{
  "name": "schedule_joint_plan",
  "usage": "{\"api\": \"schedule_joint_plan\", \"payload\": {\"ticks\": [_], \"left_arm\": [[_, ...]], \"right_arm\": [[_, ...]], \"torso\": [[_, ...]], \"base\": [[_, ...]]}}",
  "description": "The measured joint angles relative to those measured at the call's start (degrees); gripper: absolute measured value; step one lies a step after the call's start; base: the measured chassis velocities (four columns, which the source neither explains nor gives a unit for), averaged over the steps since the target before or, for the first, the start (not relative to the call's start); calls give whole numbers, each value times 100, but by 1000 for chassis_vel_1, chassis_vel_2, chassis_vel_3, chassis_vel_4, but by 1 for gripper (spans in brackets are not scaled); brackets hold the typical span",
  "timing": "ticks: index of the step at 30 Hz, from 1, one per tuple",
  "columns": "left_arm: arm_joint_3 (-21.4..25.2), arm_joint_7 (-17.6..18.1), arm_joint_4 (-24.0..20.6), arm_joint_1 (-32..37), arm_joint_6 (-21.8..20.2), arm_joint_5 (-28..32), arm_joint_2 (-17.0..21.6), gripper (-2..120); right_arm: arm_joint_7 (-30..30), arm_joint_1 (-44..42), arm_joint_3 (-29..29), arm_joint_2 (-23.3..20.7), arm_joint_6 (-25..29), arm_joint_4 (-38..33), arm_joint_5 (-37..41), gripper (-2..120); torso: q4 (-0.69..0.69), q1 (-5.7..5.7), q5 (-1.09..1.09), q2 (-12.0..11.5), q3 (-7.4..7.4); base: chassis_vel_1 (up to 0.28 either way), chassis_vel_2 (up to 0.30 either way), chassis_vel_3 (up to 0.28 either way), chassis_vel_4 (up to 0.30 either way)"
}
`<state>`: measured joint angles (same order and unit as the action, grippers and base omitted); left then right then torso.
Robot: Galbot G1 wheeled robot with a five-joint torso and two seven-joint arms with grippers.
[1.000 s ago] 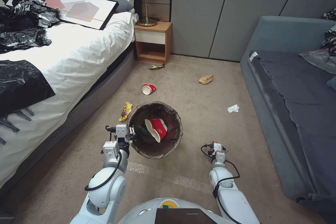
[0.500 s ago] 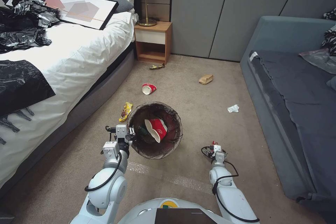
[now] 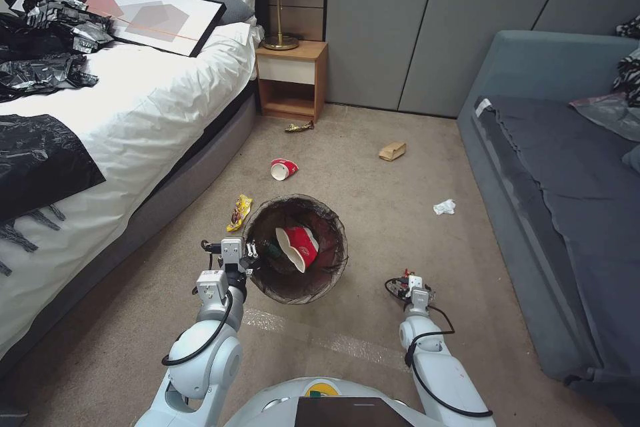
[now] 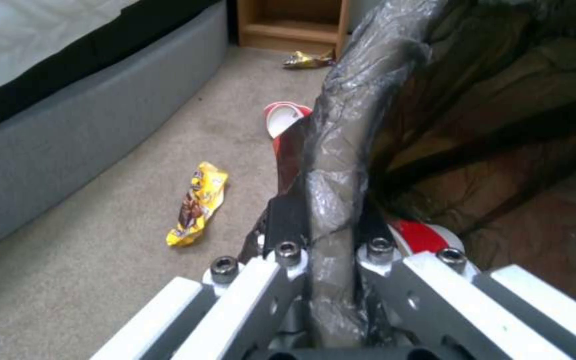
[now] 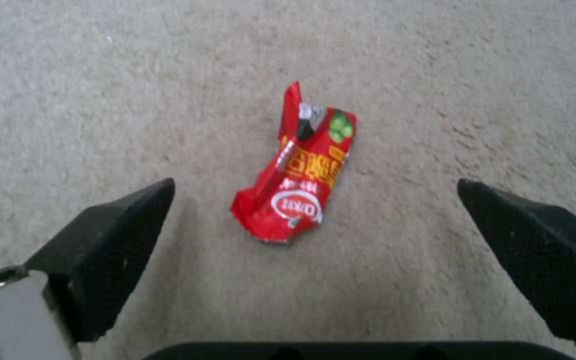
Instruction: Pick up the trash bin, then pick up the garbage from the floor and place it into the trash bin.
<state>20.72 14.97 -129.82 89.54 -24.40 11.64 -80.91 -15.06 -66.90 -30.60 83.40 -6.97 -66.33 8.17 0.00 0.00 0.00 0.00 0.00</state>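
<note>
The trash bin (image 3: 335, 230), a round pail lined with a dark bag, hangs just above the carpet. My left gripper (image 3: 249, 255) is shut on its rim (image 4: 331, 200). A red-and-white cup (image 3: 299, 246) and a small green bottle (image 3: 272, 250) lie inside it. My right gripper (image 3: 407, 287) is low over the carpet to the bin's right. In the right wrist view it stands open (image 5: 315, 189), straddling a red snack wrapper (image 5: 299, 172) that lies flat. More garbage lies on the floor: a red cup (image 3: 283, 169), a yellow wrapper (image 3: 239, 211), a gold wrapper (image 3: 299, 126), a brown cardboard piece (image 3: 392, 151) and a white tissue (image 3: 444, 207).
A bed (image 3: 133, 113) with black plastic sheets and a framed picture runs along the left. A wooden nightstand (image 3: 291, 80) with a lamp stands at the back wall. A grey-blue sofa (image 3: 553, 173) lines the right. Open carpet lies between them.
My right gripper has sunk slightly toward the carpet. The left arm and the bin have not moved.
</note>
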Motion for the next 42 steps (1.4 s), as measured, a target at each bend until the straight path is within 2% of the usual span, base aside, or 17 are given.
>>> {"api": "schedule_joint_plan", "payload": {"ticks": [13,15,16,19,23,25,28,30,38,40,42], "left_arm": [[-1,3,3,3,2,-25,-6,0],[-1,3,17,-3,3,-25,-7,0],[-1,3,17,-3,3,-25,-7,0],[-15,3,27,-4,7,-30,-14,0],[-11,3,26,-1,10,-31,-12,0],[-10,3,20,3,14,-32,-11,0],[-11,3,20,4,15,-34,-11,0],[-15,3,20,6,17,-40,-13,0],[-22,-1,31,10,21,-64,-21,0],[-19,-1,31,10,22,-64,-21,0],[-11,-2,31,10,24,-64,-15,0]], "right_arm": [[30,121,20,-12,102,108,27,99],[44,142,37,-13,127,111,33,88],[44,142,37,-13,127,111,33,88],[47,148,44,-12,135,157,34,74],[44,162,39,-12,172,284,34,65],[46,197,26,-13,235,416,28,52],[56,237,20,-16,282,514,22,45],[83,306,13,-36,331,636,16,34],[127,427,35,-29,422,848,-30,26],[127,430,37,-25,425,865,-40,22],[128,435,38,-22,439,902,-44,13]], "torso": [[1,0,0,0,0],[1,0,0,0,0],[1,0,0,0,0],[0,0,0,0,0],[0,0,0,0,0],[1,0,0,0,0],[1,0,0,0,0],[2,0,0,0,-1],[0,0,-1,1,-1],[0,0,-1,0,-1],[3,0,2,0,-1]], "base": [[0,0,0,0],[0,0,0,0],[0,0,0,0],[0,0,0,0],[0,0,0,0],[0,0,0,0],[0,0,0,0],[0,0,0,0],[0,0,0,0],[0,0,0,0],[0,0,0,0]]}}
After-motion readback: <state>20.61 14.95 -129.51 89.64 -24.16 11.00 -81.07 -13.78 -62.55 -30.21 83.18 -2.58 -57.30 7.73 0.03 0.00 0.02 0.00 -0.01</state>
